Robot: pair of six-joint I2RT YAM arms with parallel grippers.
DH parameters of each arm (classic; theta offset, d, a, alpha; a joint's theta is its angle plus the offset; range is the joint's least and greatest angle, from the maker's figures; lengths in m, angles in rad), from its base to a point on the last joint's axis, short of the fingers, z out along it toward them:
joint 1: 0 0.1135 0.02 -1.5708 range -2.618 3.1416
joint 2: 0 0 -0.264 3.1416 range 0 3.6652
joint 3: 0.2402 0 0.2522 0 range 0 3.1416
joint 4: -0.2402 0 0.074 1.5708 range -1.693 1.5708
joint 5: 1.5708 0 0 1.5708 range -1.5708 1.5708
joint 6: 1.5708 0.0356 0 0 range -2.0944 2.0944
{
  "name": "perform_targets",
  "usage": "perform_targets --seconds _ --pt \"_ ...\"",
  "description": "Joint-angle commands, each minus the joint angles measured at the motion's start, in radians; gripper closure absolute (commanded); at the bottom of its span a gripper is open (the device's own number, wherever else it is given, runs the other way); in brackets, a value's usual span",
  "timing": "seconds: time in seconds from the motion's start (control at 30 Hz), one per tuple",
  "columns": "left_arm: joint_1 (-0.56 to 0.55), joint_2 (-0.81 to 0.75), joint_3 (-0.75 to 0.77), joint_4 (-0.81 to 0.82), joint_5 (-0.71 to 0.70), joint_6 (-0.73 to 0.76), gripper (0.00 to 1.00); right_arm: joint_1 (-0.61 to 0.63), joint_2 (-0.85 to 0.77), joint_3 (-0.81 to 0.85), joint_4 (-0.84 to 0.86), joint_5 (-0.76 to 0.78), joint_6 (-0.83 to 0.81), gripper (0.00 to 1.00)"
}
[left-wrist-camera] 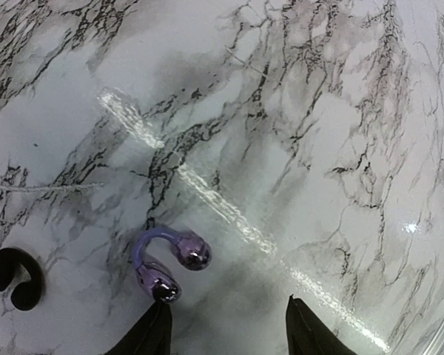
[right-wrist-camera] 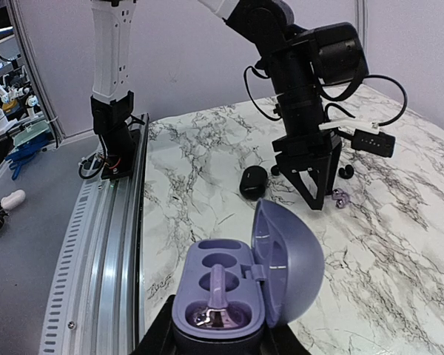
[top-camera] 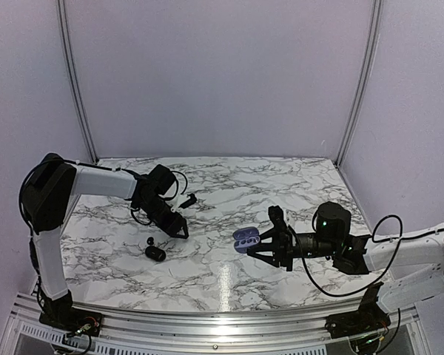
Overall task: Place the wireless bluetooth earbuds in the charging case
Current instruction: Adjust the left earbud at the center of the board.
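a white marble-veined bench [top-camera: 207, 277] fills a lilac-walled booth. at right, the right arm's fingers [top-camera: 253, 242] clamp an open lilac oval charging case [right-wrist-camera: 233, 292]. one purple clip-style earbud [right-wrist-camera: 213, 312] sits in it and the other slot is bare. a second purple earbud [left-wrist-camera: 192, 251] lies at left, just ahead of the left arm's fingers [left-wrist-camera: 229, 336], which are spread wide and grip nothing. roughly half done, i judge.
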Motion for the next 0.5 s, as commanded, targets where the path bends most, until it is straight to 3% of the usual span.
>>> perform_targets --seconds 0.0,0.3,0.47 --pt "-0.039 -0.041 -0.033 -0.003 0.046 0.01 0.46 -0.008 -0.016 0.001 0.022 -0.014 -0.002 1.0" --pt "0.013 -0.134 -0.024 0.032 0.008 -0.043 0.54 -0.008 -0.026 -0.001 0.013 -0.011 -0.005 1.0" --pt "0.084 -0.094 0.032 0.039 -0.007 -0.087 0.62 -0.008 -0.027 -0.003 0.02 -0.009 -0.001 1.0"
